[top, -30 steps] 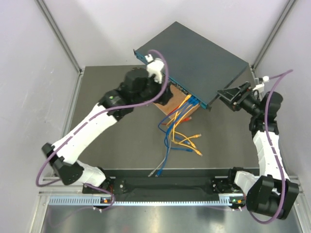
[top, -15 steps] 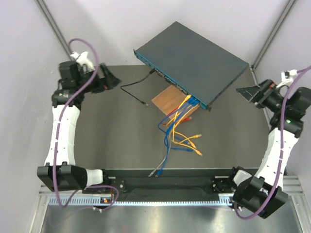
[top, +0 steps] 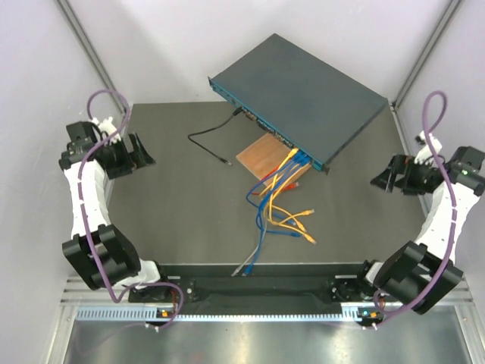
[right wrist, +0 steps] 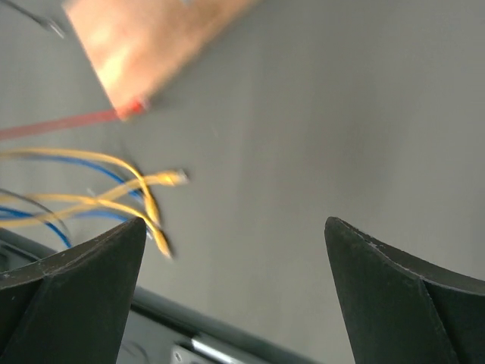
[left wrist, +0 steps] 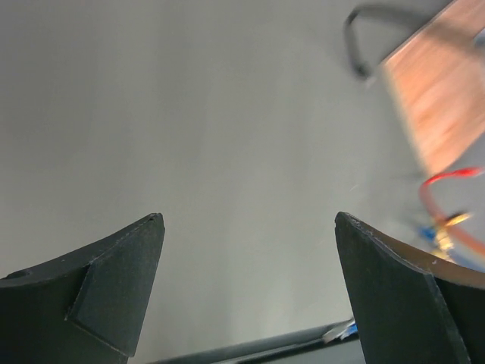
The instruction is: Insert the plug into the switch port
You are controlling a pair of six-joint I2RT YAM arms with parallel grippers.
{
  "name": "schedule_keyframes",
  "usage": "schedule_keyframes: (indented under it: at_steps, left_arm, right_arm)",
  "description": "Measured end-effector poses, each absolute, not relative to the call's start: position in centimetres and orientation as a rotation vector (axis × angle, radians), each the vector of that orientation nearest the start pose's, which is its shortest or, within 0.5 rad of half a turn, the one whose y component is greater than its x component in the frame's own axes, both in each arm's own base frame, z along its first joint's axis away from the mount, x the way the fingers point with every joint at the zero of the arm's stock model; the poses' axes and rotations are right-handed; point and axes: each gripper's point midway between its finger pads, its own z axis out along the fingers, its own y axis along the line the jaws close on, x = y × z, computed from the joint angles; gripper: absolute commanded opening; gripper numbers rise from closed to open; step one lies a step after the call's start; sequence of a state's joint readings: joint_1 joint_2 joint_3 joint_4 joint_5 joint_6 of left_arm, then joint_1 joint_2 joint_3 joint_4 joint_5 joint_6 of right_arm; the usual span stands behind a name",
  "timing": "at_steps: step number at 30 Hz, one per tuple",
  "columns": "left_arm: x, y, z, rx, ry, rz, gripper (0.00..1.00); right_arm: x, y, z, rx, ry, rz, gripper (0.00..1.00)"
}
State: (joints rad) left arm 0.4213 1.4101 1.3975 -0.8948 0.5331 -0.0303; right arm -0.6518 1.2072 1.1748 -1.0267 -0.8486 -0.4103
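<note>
Orientation: the top view is read as a clock face, with the arm bases at 6 o'clock.
Switch (top: 303, 91): sits at 12 o'clock on the table (top: 174, 212), turned askew. Its socket face points toward 7 o'clock and its front edge is propped on the wooden board (top: 261, 158).
Plug (top: 238, 111): at the 9 o'clock end of the socket face and apparently seated in a port, though it is too small to confirm. Its black cable (top: 198, 135) loops toward 9 o'clock, and the free end lies on the table just beside the board.
Other leads: the yellow and blue cables (top: 284, 212) run from the 3 o'clock end of the socket face and spill toward 6 o'clock.
Left gripper (top: 142, 152): at 9 o'clock, well apart from the switch. Its jaws are spread wide, and the wrist view shows only bare table between them.
Right gripper (top: 383, 176): at 3 o'clock, clear of the switch corner. Its jaws are spread wide and hold nothing.
Progress: judged complete or nearly so. The cable end rests at the port and neither arm is touching anything. At most, seating remains to be verified.
Change from one second ago: the left gripper was then over the 9 o'clock end of the socket face and the right gripper was against the switch's 3 o'clock corner. Both have since let go and swung out to the table's sides. The switch, board and coloured leads lie as they did.
</note>
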Motion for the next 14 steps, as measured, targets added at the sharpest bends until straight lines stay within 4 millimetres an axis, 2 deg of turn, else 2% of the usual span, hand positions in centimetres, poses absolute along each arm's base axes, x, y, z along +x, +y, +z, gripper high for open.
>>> schedule_keyframes:
  at_steps: [5,7,10,14]
  left_arm:
    - [30.6,5.1,18.4,-0.258,2.459,-0.412,0.99]
    - [29.8,5.0,17.4,-0.239,2.486,-0.393,0.99]
    - [28.9,5.1,16.8,-0.206,2.500,-0.355,0.99]
    - [28.2,5.1,17.0,-0.175,2.490,-0.318,0.99]
  right_arm:
    - [24.4,-4.4,17.7,-0.057,2.371,0.497,1.00]
    - [24.0,-4.2,16.7,-0.088,2.398,0.469,1.00]
    - [23.6,-3.8,16.1,-0.125,2.416,0.434,1.00]
    - [23.7,-3.9,16.2,-0.148,2.406,0.398,1.00]
